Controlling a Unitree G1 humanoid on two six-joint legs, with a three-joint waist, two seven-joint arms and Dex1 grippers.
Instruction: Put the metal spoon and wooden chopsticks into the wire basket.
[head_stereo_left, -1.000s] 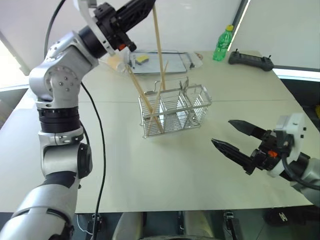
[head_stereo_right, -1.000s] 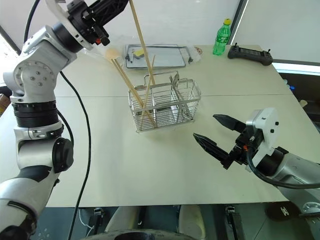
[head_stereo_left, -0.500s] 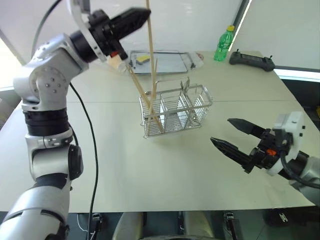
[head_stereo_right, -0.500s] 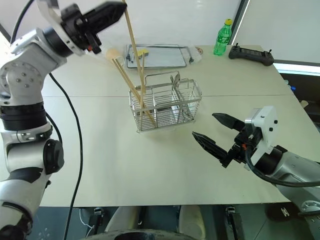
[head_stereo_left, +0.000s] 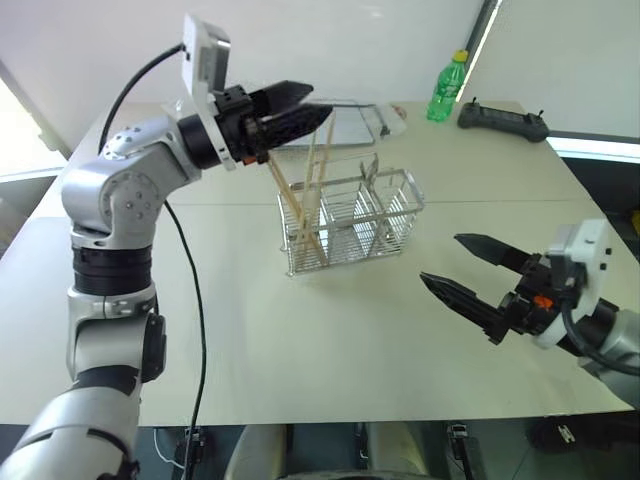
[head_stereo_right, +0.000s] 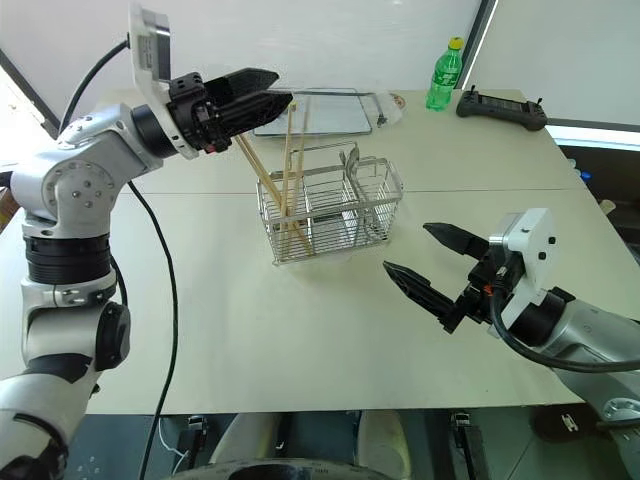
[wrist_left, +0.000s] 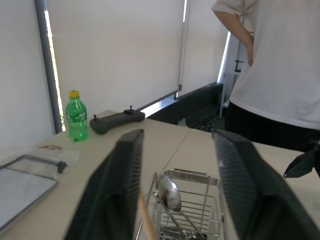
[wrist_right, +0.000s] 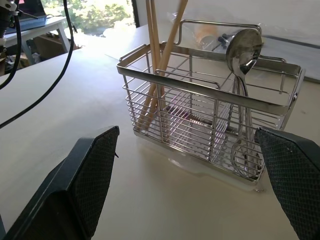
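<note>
Your left gripper (head_stereo_left: 305, 112) hangs just above the wire basket (head_stereo_left: 352, 222) with its jaws apart and nothing between them — the wooden chopsticks (head_stereo_left: 308, 195) stand free in the basket's left-end compartment, leaning with their tops rising past the rim toward 12 o'clock. The metal spoon (wrist_right: 241, 65) stands bowl-up in a compartment toward the other end. Your right gripper (head_stereo_right: 436, 270) waits at about 4 o'clock from the basket, well apart from it, jaws wide and empty. The risk now is in pulling away: the chopstick tops sit close under the left jaws, so a sideways sweep could catch one, lever it out, or tip the light basket over and spill the spoon. Lift clear before you swing aside. The leaning sticks could also slide flatter along the wires if the tabletop (head_stereo_left: 330, 340) is jarred. As for writing — the green bottle (head_stereo_left: 446, 89) at 1 o'clock carries a label, but nothing on it can be read.
</note>
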